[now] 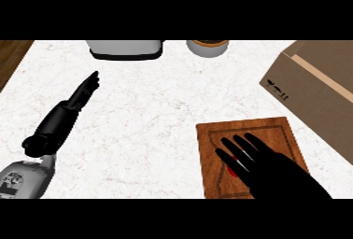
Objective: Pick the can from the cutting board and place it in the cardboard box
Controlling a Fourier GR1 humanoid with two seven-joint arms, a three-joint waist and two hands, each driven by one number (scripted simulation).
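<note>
The robot's black right hand (276, 173) hovers open, fingers straight and spread, over the brown wooden cutting board (214, 140), hiding all but a red sliver of the can (233, 172), so closing unseen could tip it before it reaches the brown cardboard box (310, 88).

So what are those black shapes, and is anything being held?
This view looks down from the robot's head onto a kitchen counter. The black shapes are its hands. The left hand rests open at the left. The right hand is spread, fingers straight, over a wooden cutting board, hiding most of a red can; nothing looks gripped yet. A cardboard box sits at the right; a grey appliance and a round container stand at the far edge.
</note>
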